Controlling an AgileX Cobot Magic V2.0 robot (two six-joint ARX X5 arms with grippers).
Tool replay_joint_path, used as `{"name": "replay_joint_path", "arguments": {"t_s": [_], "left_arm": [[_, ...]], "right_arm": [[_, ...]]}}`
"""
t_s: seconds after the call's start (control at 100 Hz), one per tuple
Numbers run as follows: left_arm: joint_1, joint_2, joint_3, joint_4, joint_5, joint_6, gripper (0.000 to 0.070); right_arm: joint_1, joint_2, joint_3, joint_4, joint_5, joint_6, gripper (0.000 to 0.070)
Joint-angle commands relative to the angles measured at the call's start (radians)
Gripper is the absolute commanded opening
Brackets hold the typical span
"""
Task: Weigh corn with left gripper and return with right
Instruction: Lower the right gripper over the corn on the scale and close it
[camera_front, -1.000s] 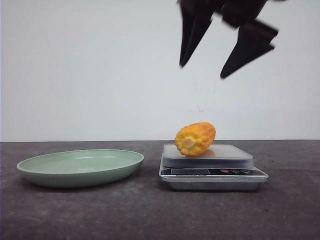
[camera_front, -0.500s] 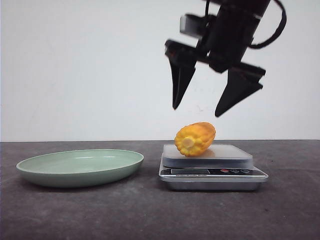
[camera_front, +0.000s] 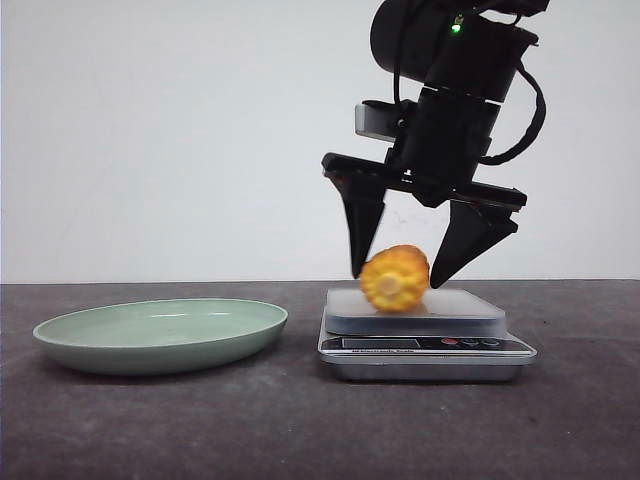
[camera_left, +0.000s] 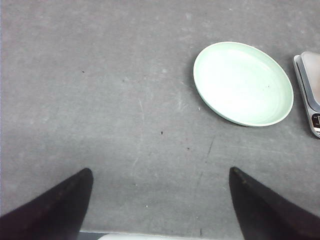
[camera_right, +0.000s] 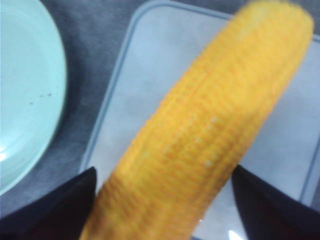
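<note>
The corn (camera_front: 395, 279) lies on the platform of the scale (camera_front: 425, 330), which stands right of the bench's middle, towards its far edge; you see its blunt end facing the front edge, so its long axis runs roughly front to back, though its outline is blurred and you cannot tell whether it rests squarely; the right gripper (camera_front: 400, 273) hangs directly above it, fingers pointing down and spread apart, one tip on each side of the cob; in the right wrist view the corn (camera_right: 210, 130) fills the gap between the two black fingers (camera_right: 55, 200), the cob lying across the line on which the jaws would close; whether either tip touches the kernels cannot be told; judge the weighing done and the return grasp about to be made; the green plate (camera_front: 160, 335) sits well apart towards the left edge; the left gripper (camera_left: 160, 200) is released and holds nothing, hovering over bare bench (camera_left: 100, 100) farther left of the plate (camera_left: 243, 84); the right arm is plainly the nearer.
</note>
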Motion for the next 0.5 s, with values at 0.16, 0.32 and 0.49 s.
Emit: {"name": "replay_joint_path", "arguments": {"t_s": [0.16, 0.32, 0.49], "left_arm": [[-0.001, -0.003, 0.011, 0.003, 0.002, -0.001, 0.0509], [-0.001, -0.003, 0.011, 0.002, 0.002, -0.002, 0.0509], [-0.001, -0.003, 0.011, -0.001, 0.003, -0.005, 0.0509]], "right_arm": [[0.013, 0.014, 0.022, 0.011, 0.034, 0.014, 0.0000], [0.022, 0.006, 0.024, 0.013, 0.046, 0.013, 0.0000], [0.029, -0.084, 0.024, 0.012, 0.051, -0.026, 0.0000]]}}
